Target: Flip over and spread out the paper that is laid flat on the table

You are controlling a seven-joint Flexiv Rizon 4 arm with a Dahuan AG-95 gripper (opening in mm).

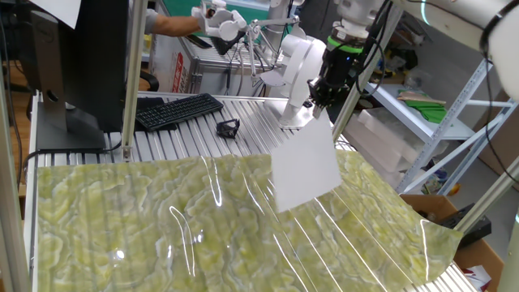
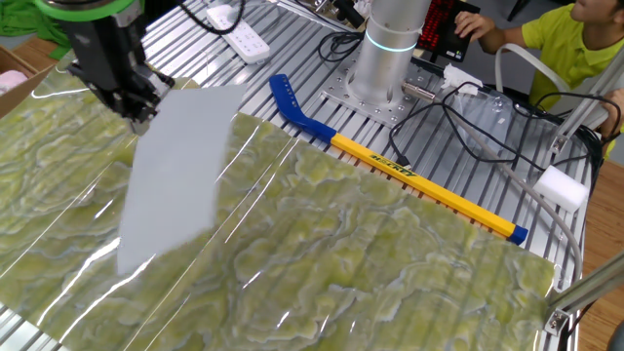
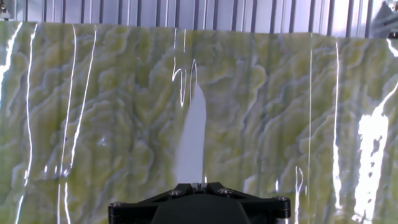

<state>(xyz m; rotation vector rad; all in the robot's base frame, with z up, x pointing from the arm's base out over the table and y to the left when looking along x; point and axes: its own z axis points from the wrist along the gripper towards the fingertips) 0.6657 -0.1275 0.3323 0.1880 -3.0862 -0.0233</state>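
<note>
Hand view shows the paper (image 3: 191, 140) almost edge-on, a thin white strip running up the middle of the frame from the gripper (image 3: 198, 184) at the bottom. The fingers are squeezed together on the paper's near edge. Behind it, the green and yellow table (image 3: 93, 124) fills the frame, with shiny streaks of light on its plastic film.

One fixed view shows the gripper (image 1: 315, 104) at the upper middle of the frame, pinching the top corner of the paper (image 1: 304, 166). The sheet hangs down from it, lifted off the table (image 1: 162, 227). A black keyboard (image 1: 178, 110) lies on the silver ribbed part at the upper left, with a small black clip (image 1: 228, 127) just beside it.

From the other fixed view, the gripper (image 2: 138, 115) is at the upper left, and the paper (image 2: 175, 171) hangs slanting below it over the table (image 2: 390, 263). A long yellow and blue tool (image 2: 390, 161) lies along the far edge of the green part.
</note>
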